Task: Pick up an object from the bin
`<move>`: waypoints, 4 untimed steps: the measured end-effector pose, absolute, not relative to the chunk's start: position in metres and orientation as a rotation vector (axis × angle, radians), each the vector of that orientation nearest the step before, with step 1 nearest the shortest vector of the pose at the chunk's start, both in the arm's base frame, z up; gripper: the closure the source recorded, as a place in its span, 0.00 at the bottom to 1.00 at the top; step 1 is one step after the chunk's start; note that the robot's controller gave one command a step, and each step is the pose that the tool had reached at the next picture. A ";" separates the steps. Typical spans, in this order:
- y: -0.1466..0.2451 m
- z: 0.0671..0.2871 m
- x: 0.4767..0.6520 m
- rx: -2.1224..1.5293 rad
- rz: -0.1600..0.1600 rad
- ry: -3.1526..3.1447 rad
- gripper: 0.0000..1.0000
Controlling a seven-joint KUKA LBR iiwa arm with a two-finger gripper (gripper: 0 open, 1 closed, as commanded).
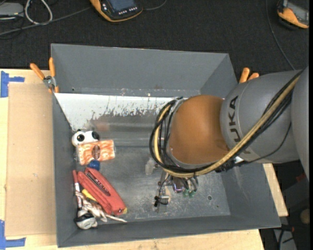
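Observation:
My gripper (164, 192) hangs low over the bin floor in the front middle, under the arm's orange cover. It stands over bare floor, with no loose thing shown in it. The nearest thing is a red-handled tool (103, 192), lying slantwise to the gripper's left. Behind that tool sits an orange-and-white patterned toy (96, 151) with a white googly-eyed head (84, 137). A small blue piece (94, 165) lies between the toy and the red tool.
A tangle of white and metal bits (88, 215) lies in the front left corner beside the red tool. All the loose things are along the bin's left wall. The arm and its cables cover the bin's right middle.

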State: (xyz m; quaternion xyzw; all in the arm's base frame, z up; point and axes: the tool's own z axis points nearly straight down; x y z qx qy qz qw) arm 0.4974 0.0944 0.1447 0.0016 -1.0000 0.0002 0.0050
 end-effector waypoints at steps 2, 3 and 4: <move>0.044 0.088 0.515 0.212 -0.001 -3.131 0.00; 0.028 0.118 0.522 0.567 -0.004 -3.088 0.00; 0.002 0.099 0.556 0.964 -0.003 -2.984 0.00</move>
